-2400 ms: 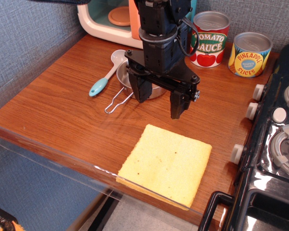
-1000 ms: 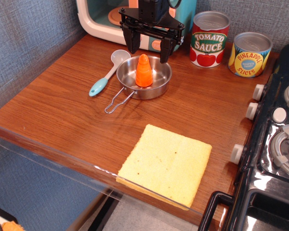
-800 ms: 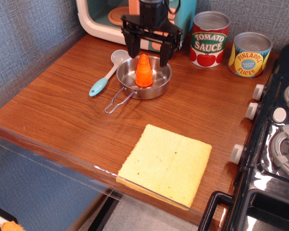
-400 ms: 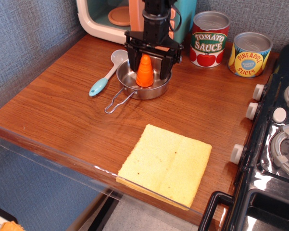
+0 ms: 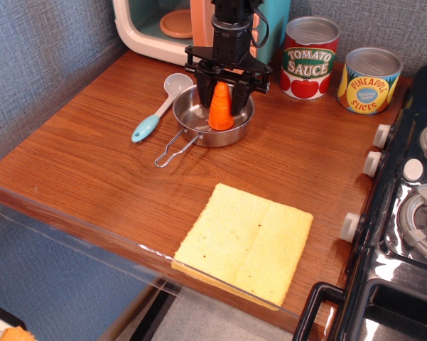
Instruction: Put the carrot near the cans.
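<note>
Gripper (image 5: 222, 96) closed around the carrot (image 5: 221, 109) over the pan (image 5: 199, 131).
The carrot stands upright in the steel pan, pinched between the two black fingers at its upper part; the cans (image 5: 310, 57) sit apart to the right by the wall.

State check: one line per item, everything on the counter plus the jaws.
Carrot: upright in the pan, between the jaws.
Gripper: jaws closed in on the carrot's sides.
Pan: upright, holding the carrot.
Tomato sauce can: upright, lid on.
Pineapple can: upright, lid on.
Spoon: lying flat beside the pan.
Sponge: flat, overhanging the front edge.
</note>
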Tool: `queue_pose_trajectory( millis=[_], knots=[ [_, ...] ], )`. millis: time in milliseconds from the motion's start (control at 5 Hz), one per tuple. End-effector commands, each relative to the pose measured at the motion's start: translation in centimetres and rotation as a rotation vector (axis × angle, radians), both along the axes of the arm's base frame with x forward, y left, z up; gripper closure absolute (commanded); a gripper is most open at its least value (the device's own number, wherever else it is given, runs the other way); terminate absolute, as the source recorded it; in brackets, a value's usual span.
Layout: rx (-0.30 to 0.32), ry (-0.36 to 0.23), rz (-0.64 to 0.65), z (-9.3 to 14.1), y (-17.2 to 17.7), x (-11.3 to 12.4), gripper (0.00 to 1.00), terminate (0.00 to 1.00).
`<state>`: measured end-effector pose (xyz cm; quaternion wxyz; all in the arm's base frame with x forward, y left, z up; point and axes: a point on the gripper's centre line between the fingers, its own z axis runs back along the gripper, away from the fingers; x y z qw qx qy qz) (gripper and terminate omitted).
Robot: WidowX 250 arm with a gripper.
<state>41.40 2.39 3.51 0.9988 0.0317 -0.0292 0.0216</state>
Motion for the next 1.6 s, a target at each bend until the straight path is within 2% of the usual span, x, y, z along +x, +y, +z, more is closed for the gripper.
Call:
queue_pose_trajectory(
  millis=[0,200,400,600,800,1000,1200,1400],
  knots=[
    [-0.005,-0.126,-0.045,5.2,-1.1,-0.3,1.0,0.0],
    [-0.003,-0.198,-0.084,8.1,-3.8,-0.1,1.0,0.0],
    [-0.062,-0.199,-0.17,8.4,-8.2,0.7,1.0,0.0],
    [-0.083,-0.168,-0.24,7.1,-11.6,1.4,1.0,0.0],
    [-0.076,-0.124,-0.272,4.8,-13.3,1.9,1.0,0.0],
    [-0.041,-0.104,-0.275,2.6,-13.3,2.3,1.0,0.0],
    [-0.025,-0.095,-0.268,1.7,-12.6,2.2,1.0,0.0],
    [-0.007,-0.092,-0.286,2.1,-12.3,2.1,0.0,0.0]
  ],
)
